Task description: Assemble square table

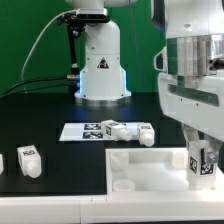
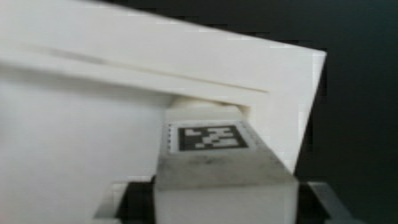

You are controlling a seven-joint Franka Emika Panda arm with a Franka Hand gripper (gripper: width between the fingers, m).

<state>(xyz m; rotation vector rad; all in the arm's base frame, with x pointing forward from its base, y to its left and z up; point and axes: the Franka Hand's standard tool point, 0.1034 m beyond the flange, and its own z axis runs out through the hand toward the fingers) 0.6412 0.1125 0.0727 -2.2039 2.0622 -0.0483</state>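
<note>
The square table top (image 1: 140, 168) lies flat at the front of the exterior view, with a round hole near its front left corner. My gripper (image 1: 201, 155) is shut on a white leg (image 1: 202, 170) with a square tag and holds it upright at the top's right corner. In the wrist view the leg (image 2: 214, 165) stands between my fingers (image 2: 134, 200), its far end against the corner of the top (image 2: 107, 110). I cannot tell whether the leg sits in a hole. My gripper (image 2: 222, 208) grips the leg's sides.
The marker board (image 1: 75, 131) lies behind the top. Two legs (image 1: 119, 130) (image 1: 147, 135) lie at its right part. Another leg (image 1: 30, 161) lies at the exterior view's left, with a further white part (image 1: 2, 162) at the edge. The robot base (image 1: 100, 65) is behind.
</note>
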